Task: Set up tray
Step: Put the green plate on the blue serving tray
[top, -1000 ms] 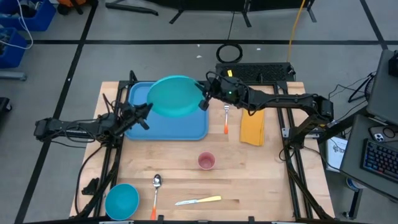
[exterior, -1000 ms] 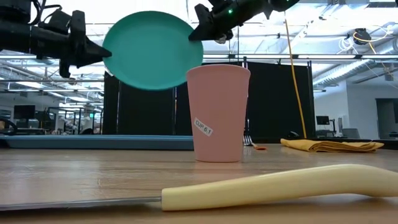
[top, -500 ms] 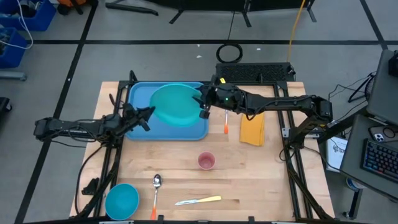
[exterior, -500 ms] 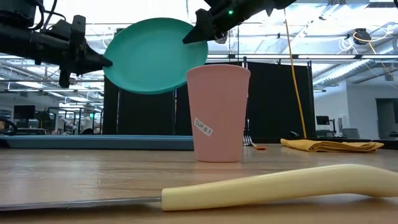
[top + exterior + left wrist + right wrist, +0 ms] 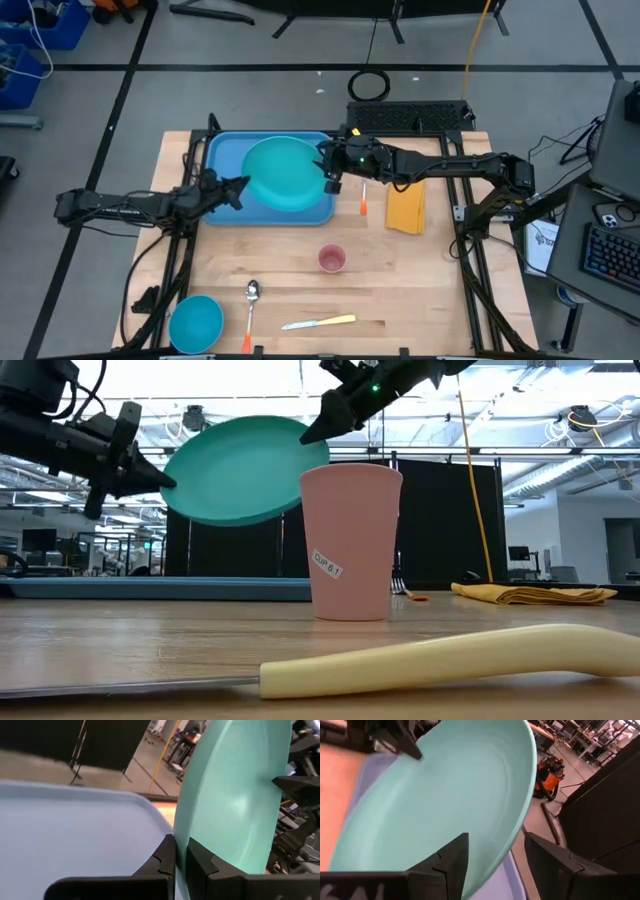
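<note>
Teal plate (image 5: 283,173) sunk lower over the tray (image 5: 224,205) — flatter tilt, right gripper (image 5: 492,855) fingers now spread apart

L arm comes in from the table's left side, stretched out nearly flat toward the middle. L gripper (image 5: 238,190) is up off the table, fingers (image 5: 165,857) pinched tight on the left rim of the teal plate (image 5: 283,174), one each side of the edge.

R arm reaches from the right side across the table's far half, forearm about level, wrist bent down a bit. R gripper (image 5: 331,170) sits at the plate's right rim, also raised; fingers (image 5: 451,860) spread wide, straddling the rim w/ gaps both sides, not clamping it.
</note>
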Tool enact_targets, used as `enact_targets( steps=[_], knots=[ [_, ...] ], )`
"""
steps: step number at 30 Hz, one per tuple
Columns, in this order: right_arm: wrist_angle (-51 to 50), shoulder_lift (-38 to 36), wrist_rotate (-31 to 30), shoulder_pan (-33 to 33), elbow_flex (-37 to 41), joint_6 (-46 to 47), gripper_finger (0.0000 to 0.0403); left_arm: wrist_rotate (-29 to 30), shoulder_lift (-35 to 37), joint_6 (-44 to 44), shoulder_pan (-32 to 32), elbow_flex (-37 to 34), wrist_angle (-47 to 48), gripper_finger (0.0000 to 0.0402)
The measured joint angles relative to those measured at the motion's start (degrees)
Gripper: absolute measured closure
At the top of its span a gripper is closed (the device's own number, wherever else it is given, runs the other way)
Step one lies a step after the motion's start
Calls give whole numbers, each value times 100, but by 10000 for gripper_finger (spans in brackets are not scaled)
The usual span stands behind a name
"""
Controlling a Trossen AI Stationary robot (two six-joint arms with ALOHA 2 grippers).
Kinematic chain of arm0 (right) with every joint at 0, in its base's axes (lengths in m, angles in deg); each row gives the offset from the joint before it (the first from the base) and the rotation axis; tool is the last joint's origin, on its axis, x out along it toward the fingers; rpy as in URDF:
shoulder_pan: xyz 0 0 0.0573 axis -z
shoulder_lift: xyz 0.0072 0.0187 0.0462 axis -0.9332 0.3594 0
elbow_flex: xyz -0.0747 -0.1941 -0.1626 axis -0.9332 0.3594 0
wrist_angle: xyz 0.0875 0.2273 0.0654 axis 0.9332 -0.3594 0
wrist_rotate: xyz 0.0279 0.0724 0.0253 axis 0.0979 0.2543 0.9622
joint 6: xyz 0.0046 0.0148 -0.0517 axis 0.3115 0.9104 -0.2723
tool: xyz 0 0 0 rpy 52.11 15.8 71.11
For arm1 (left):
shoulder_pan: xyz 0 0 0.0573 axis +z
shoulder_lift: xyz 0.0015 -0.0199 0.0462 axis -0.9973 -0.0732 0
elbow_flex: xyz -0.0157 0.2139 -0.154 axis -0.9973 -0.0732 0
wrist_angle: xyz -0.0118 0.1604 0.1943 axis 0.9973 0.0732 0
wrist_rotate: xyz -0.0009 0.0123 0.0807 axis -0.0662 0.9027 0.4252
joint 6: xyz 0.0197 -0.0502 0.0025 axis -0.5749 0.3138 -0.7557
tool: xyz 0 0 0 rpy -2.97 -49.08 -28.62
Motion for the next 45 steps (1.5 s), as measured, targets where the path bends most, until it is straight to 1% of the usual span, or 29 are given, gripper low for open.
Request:
enact_targets(
  steps=[5, 7, 11, 12, 14, 16, 18, 22, 27, 31, 34, 39, 45],
  knots=[
    [-213, 0, -23, 7, 0, -76, 223, -3, 0, 714, -3, 4, 594, 389],
    [-242, 0, -169, 7, 0, -91, 225, 40, 1, 872, -3, 7, 738, 389],
    [-395, 0, -210, 10, 0, -147, 226, 60, 2, 1139, -3, 7, 1048, 391],
    [-448, 0, -314, 10, 0, -166, 226, 49, 0, 1184, -1, 7, 1097, 393],
    [-537, 0, -576, 26, 7, -233, 227, -199, 7, 1408, -27, 24, 1117, 396],
    [-646, -1, -937, 26, 7, -343, 227, -104, 6, 1602, 9, 16, 1338, 396],
    [-767, -4, -1123, 18, 7, -358, 227, -107, -2, 1807, 1, 9, 1475, 396],
    [-904, -2, -1135, 16, 7, -297, 227, -33, 2, 2013, 99, 11, 1661, 396],
    [-899, -2, -1101, 4, 7, -299, 229, -98, 2, 2274, 374, 9, 1888, 396],
    [-893, -2, -1076, -1, 7, -295, 228, -637, 2, 2430, 770, 9, 1996, 396],
    [-930, -2, -1059, -3, 7, -205, 228, -964, -2, 2729, 1098, 9, 2193, 396],
    [-1052, -2, -1052, -21, 7, -193, 231, -1719, -4, 2830, 1626, 9, 2198, 396],
    [-1061, -2, -1052, -19, 7, -188, 230, -2191, -126, 3023, 1997, 18, 2241, 396]
  ],
)
